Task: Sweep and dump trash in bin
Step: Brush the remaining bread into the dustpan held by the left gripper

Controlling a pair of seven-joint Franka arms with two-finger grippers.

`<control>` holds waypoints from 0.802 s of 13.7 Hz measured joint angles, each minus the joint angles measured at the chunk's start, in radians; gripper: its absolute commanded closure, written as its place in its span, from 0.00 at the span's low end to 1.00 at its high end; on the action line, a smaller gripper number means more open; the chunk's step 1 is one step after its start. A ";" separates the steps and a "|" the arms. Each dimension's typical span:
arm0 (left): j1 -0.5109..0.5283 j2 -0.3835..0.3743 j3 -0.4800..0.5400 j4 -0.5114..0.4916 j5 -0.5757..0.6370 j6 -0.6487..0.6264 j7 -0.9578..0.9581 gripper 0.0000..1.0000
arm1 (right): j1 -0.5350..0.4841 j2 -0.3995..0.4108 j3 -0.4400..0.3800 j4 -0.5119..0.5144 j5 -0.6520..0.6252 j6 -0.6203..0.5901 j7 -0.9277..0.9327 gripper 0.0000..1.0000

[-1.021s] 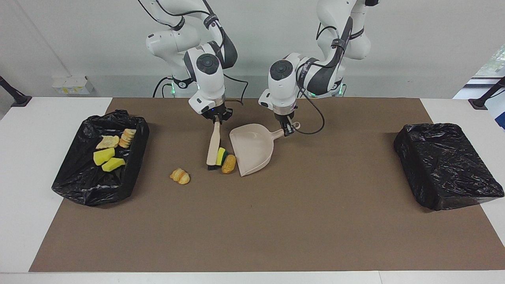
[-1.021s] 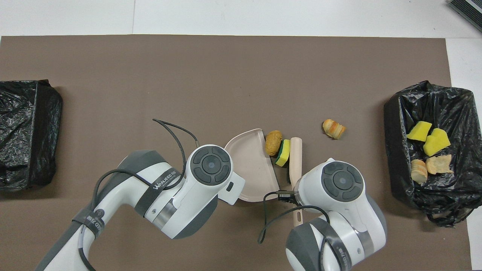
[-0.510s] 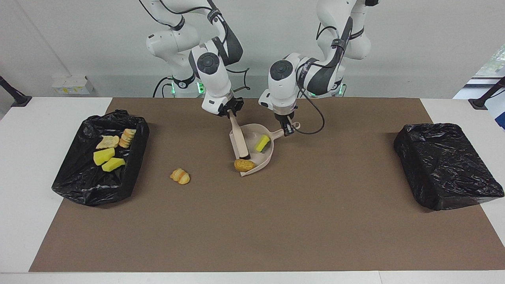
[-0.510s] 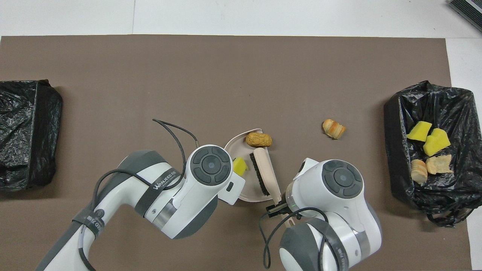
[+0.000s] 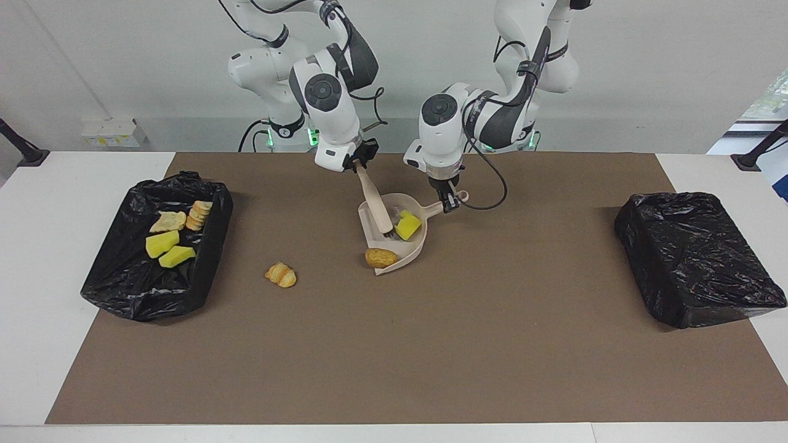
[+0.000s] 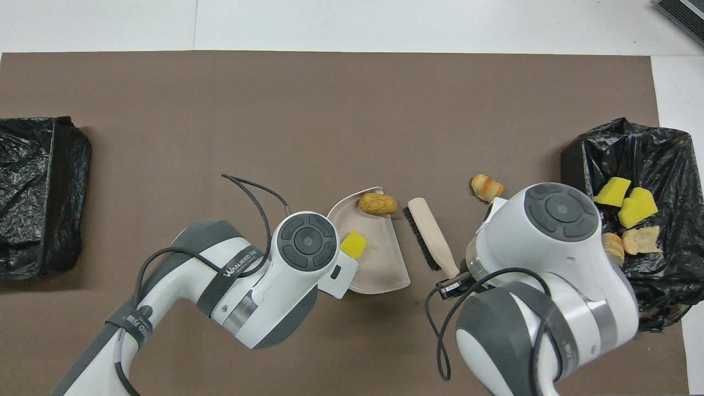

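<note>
Step in hand, judged: sweeping trash into dustpan (image 5: 394, 243).
- Yellow sponge chunk (image 5: 408, 225) lies in pan; brown bread piece (image 5: 381, 257) sits at pan lip.
- Pastry piece (image 5: 281, 274) lies on mat between pan and open bin (image 5: 123, 289); four pieces in bin.
- Right gripper (image 5: 360, 165) clamps brush (image 5: 377, 206), raised, tilted over pan.
- Left gripper (image 5: 450, 200) clamps pan handle, pan on mat.

Next move, judged: carry brush over to pastry piece, leaving bread piece at pan lip.

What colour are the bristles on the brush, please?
Black, under a beige back; the brush shows them best in the overhead view.
</note>
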 measured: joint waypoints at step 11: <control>-0.001 0.004 -0.003 -0.011 -0.040 0.040 -0.195 1.00 | -0.245 0.121 -0.003 -0.058 -0.307 0.331 0.044 1.00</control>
